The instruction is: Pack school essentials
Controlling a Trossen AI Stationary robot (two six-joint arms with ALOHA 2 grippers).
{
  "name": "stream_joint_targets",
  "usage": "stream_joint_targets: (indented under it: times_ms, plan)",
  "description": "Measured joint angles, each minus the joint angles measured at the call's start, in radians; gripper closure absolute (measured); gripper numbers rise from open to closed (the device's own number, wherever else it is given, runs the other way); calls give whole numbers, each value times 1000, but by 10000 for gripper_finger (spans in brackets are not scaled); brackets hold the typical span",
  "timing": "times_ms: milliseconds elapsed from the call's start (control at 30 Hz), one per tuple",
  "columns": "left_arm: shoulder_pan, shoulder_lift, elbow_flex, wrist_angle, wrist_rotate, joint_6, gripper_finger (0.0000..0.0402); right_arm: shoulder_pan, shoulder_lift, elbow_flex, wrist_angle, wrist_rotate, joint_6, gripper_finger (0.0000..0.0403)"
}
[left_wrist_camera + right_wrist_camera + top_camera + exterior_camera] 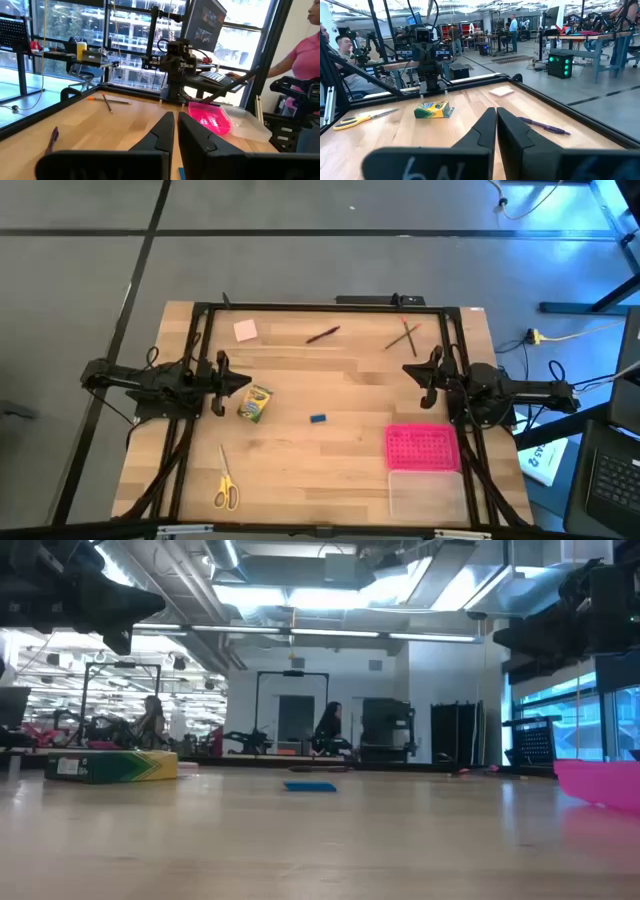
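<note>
The school essentials lie loose on the wooden table: a green-yellow crayon box (254, 403), a small blue eraser (318, 418), yellow-handled scissors (226, 488), a pink sticky-note pad (245, 330), a dark red pen (323, 334), and red and green pencils (402, 336). My left gripper (244, 383) hovers shut at the left side, just beside the crayon box. My right gripper (409, 370) hovers shut at the right side, beyond the clear case (428, 494) with its pink perforated lid (422, 447). Neither holds anything.
A black frame (320, 307) runs along the table's far, left and right sides. The middle of the wooden top (330, 385) lies bare between the two grippers. People sit and stand in the room beyond the table.
</note>
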Motion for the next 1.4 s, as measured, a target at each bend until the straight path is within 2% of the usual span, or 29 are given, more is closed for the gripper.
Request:
stream_joint_targets:
  times_ms: [1400]
  plan:
    - [0, 0, 0, 0, 0, 0, 383, 0, 0, 0, 31, -20, 6, 385]
